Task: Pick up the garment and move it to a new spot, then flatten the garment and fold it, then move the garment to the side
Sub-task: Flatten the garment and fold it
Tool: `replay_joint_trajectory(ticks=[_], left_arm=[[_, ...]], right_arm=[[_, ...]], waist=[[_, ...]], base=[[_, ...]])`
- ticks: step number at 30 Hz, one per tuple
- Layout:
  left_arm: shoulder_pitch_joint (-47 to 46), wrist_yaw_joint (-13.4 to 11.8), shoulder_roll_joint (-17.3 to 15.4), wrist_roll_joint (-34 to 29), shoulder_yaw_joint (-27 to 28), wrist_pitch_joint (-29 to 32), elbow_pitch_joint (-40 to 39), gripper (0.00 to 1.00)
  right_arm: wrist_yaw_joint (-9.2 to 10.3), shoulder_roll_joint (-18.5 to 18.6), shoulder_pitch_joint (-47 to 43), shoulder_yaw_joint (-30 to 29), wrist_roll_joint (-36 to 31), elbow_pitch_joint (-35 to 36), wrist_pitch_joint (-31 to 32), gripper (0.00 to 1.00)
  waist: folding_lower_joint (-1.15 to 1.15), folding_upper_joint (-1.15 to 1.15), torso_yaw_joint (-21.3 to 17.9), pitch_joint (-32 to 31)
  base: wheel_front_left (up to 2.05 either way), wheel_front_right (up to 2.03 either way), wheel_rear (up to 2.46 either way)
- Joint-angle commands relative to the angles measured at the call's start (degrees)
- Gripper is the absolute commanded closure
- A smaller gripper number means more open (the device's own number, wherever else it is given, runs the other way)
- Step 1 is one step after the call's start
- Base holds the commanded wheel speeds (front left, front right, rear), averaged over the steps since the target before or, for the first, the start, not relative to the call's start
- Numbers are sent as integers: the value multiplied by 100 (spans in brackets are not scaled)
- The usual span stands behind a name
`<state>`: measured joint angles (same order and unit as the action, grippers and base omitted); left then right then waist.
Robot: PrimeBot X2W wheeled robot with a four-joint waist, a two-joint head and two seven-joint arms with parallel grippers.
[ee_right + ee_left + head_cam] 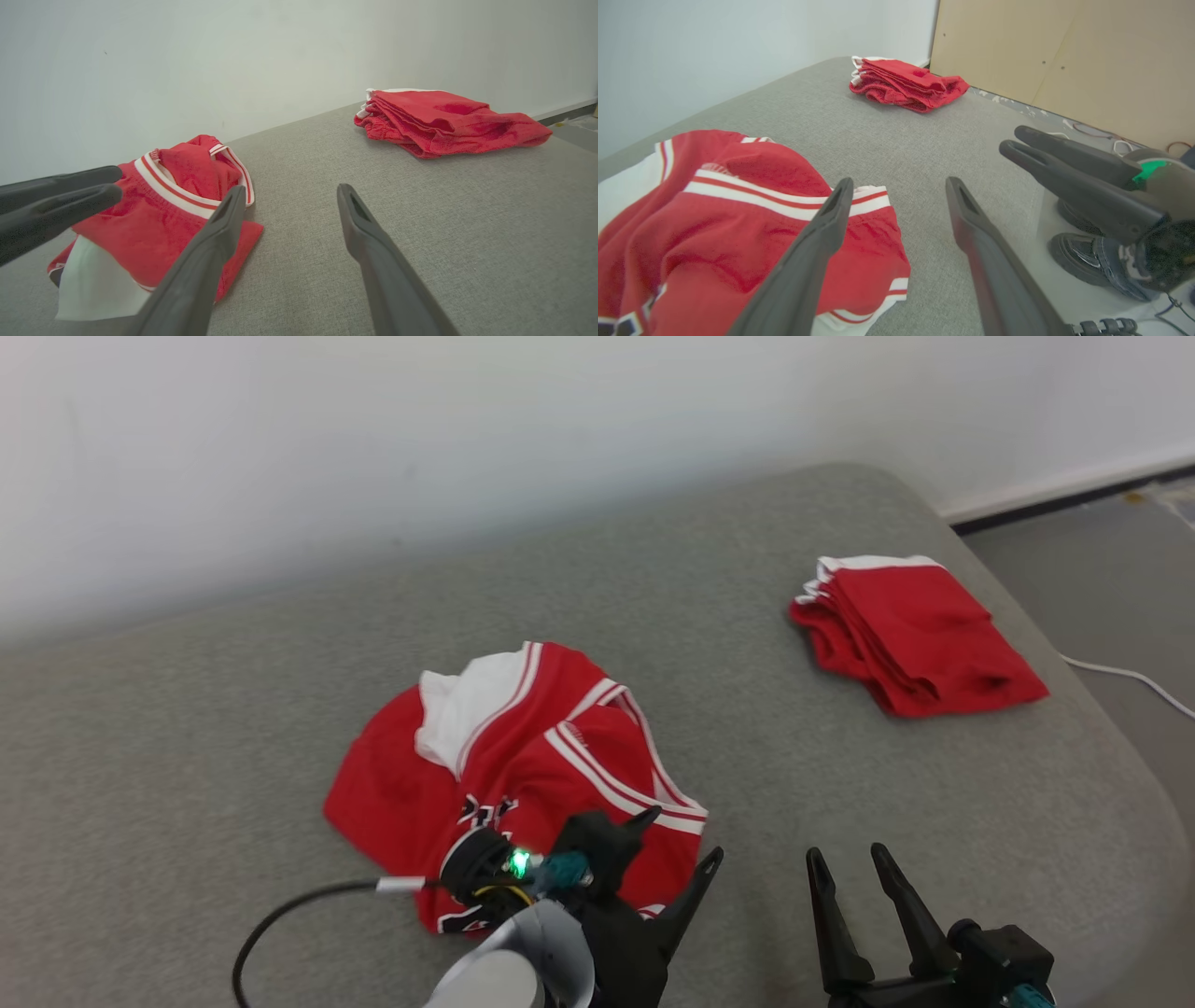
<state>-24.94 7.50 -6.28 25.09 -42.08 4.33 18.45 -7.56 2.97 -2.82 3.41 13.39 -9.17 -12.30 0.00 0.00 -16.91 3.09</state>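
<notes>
A crumpled red garment with white stripes (523,756) (714,224) (177,205) lies in a heap on the grey padded surface (747,756), near its front middle. My left gripper (680,837) (896,186) hovers open over the heap's right edge, with nothing between its fingers. To the right of the heap, my right gripper (847,854) (287,191) stands open above bare grey fabric, also holding nothing. The left wrist view shows the right gripper's fingers (1064,172) at the right; the right wrist view shows the left gripper's fingers (56,196) at the left.
A folded pile of red garments (910,630) (906,81) (444,121) rests at the far right of the surface, near its rounded edge. A white wall rises behind. A white cable (1130,677) lies on the floor. A tan board (1064,60) stands beside the surface.
</notes>
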Motion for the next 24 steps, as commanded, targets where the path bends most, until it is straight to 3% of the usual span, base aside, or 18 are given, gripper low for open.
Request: replay_joint_trajectory(ticks=[1, 5, 11, 17, 22, 23, 24], left_arm=[[-252, -11, 13, 40, -142, 116, 180, 0], [-651, -78, 100, 24, -229, 401, 748, 0], [-990, -644, 235, -131, -245, 696, 1550, 0], [-1202, -1092, 302, -214, -431, 1241, 2019, 0], [-1294, -1282, 318, -209, -569, 1458, 2197, 0], [-1305, -1307, 319, -207, -587, 1499, 2224, 10], [-1317, -1312, 320, -217, -612, 1545, 2257, 35]], right_arm=[[12, -20, 105, 28, 46, -29, -52, 0], [12, -21, 178, 108, 134, -117, -134, 0], [12, -21, 248, 126, 213, -207, -207, 0], [12, -22, 288, 77, 237, -235, -253, 0], [12, -21, 341, 140, 276, -291, -283, 0], [12, -21, 353, 160, 283, -300, -286, 0], [12, -22, 363, 177, 285, -309, -290, 0]], waist=[[0, 0, -552, 324], [0, 0, -922, 473], [0, 0, -1267, 622], [0, 0, -1213, 699], [0, 0, -1046, 658], [0, 0, -1020, 652], [0, 0, -1001, 645]], base=[[0, 0, 0], [0, 0, 0], [0, 0, 0], [0, 0, 0], [0, 0, 0], [0, 0, 0], [0, 0, 0]])
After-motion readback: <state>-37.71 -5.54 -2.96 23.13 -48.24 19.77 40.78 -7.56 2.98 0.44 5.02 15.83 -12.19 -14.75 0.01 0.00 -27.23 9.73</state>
